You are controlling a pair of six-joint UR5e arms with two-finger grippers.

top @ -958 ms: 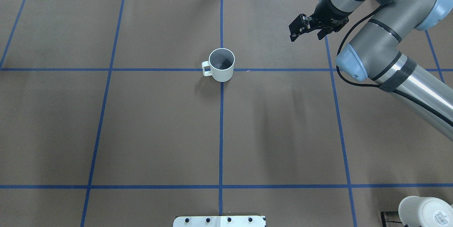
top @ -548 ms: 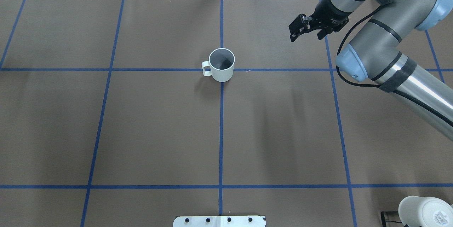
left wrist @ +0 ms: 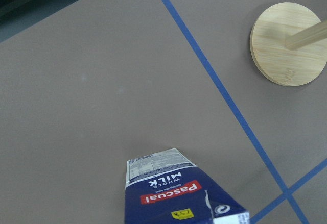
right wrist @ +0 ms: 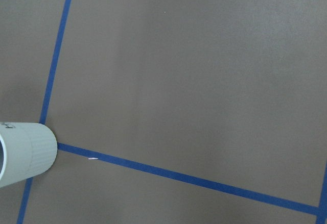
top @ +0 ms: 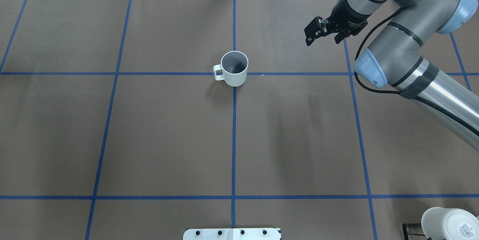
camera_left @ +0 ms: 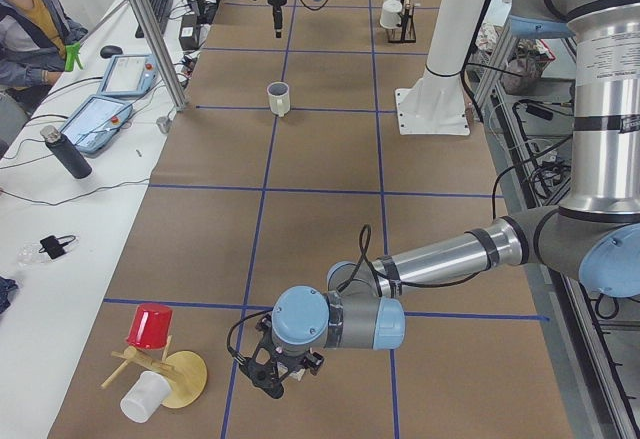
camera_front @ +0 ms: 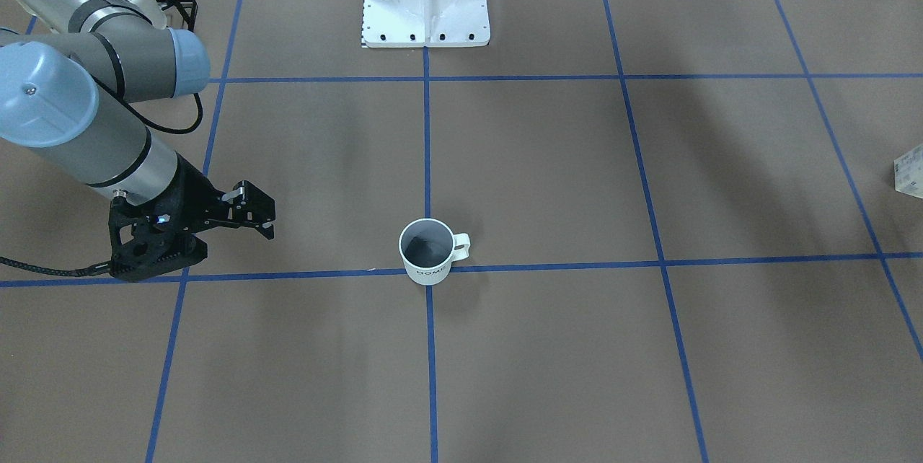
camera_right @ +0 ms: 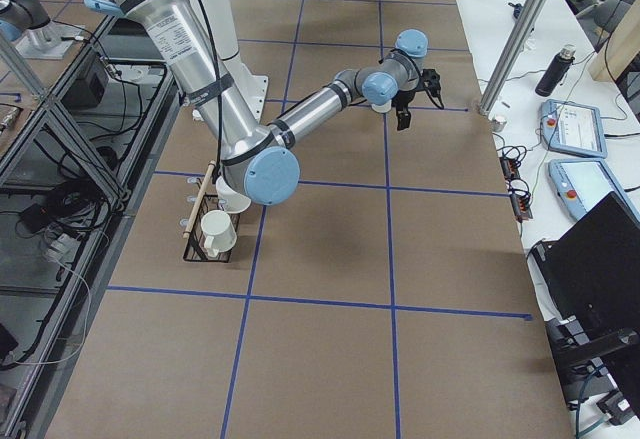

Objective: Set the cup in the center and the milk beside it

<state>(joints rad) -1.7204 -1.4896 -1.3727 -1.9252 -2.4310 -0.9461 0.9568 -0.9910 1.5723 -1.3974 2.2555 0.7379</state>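
Practically still since a second ago, the right claw [top: 313, 30] is hovering right of the cup [top: 234, 68], jaws spread wide, gripping nothing. The cup is standing upright on the surface's [top: 168, 131] central tape crossing [top: 234, 73], handle pointing left. The milk [left wrist: 179, 191] is standing upright at the left end, close by the left claw [camera_left: 275, 377], which is wide open.
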